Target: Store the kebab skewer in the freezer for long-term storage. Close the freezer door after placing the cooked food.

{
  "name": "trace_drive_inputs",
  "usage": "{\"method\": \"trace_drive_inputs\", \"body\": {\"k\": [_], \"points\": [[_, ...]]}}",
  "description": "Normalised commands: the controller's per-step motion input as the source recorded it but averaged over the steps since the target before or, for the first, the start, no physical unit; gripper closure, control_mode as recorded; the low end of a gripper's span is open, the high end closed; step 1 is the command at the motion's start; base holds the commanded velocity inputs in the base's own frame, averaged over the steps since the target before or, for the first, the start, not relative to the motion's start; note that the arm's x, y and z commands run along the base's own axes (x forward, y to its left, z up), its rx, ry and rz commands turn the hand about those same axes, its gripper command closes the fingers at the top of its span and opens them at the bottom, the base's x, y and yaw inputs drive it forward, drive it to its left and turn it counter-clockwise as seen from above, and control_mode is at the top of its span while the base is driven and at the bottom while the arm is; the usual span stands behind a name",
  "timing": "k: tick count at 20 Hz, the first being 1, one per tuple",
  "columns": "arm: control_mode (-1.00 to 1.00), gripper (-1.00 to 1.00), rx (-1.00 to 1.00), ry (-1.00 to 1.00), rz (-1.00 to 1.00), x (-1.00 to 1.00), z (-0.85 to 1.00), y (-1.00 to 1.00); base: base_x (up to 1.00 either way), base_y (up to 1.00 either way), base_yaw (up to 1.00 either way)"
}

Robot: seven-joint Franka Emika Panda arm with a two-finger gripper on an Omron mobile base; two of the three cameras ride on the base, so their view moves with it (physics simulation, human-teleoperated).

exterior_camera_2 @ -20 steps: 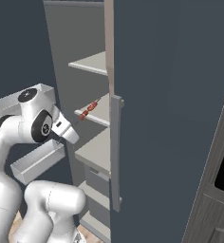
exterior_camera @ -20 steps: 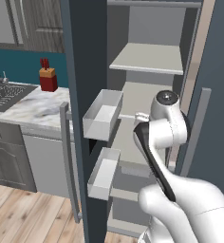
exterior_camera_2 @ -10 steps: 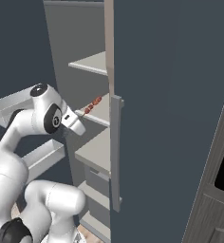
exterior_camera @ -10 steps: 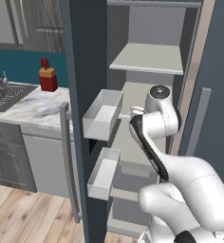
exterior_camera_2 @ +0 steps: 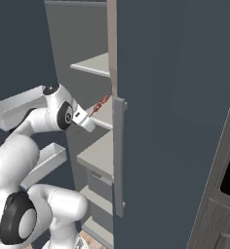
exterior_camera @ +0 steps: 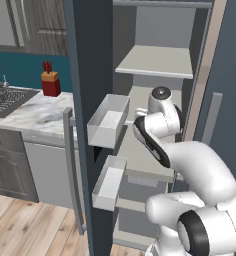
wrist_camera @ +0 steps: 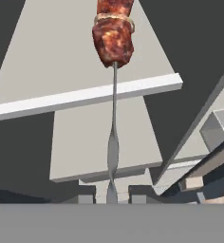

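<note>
The freezer point(exterior_camera: 160, 65) stands open, its door point(exterior_camera: 87, 60) swung out to the left, two white bins point(exterior_camera: 107, 120) on its inner side and a long grey handle point(exterior_camera: 74, 170) on its near edge. The arm reaches in between the pale shelves.

The right base view shows what the left does not: the gripper point(exterior_camera_2: 87, 121) pointing into the compartment with the skewer point(exterior_camera_2: 100, 103) sticking out of it, its red-brown chunks over the middle shelf point(exterior_camera_2: 103, 115), just left of the other door's edge. In the left base view the arm's own wrist hides both gripper and skewer.

The hand view adds the close detail: the gripper point(wrist_camera: 112, 197) is pinched on the thin grey stem of the skewer point(wrist_camera: 113, 38), whose meat chunks hang above the shelf's front edge point(wrist_camera: 85, 97), with a lower shelf beyond.

The left base view alone takes in the marble counter point(exterior_camera: 35, 112), sink point(exterior_camera: 2, 100) and red knife block point(exterior_camera: 51, 82) far left. No writing is readable anywhere.
</note>
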Motion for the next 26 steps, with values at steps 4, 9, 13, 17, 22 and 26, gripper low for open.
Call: {"method": "trace_drive_inputs", "body": {"k": [4,9,13,17,22,26], "points": [[-1.0,1.0,-0.08,0.0,0.0,0.59,-0.28,-0.16,0.0,0.0,0.0],[-1.0,1.0,-0.01,0.0,0.0,0.4,-0.03,-0.08,0.0,0.0,0.0],[-1.0,1.0,0.0,0.0,0.0,0.31,0.0,-0.06,0.0,0.0,0.0],[-1.0,1.0,0.0,0.0,0.0,0.34,-0.05,-0.1,0.0,0.0,0.0],[-1.0,1.0,0.0,0.05,0.0,0.37,-0.2,-0.15,0.0,0.0,0.0],[-1.0,1.0,0.0,0.03,0.0,0.46,-0.23,-0.14,0.0,0.0,0.0]]}}
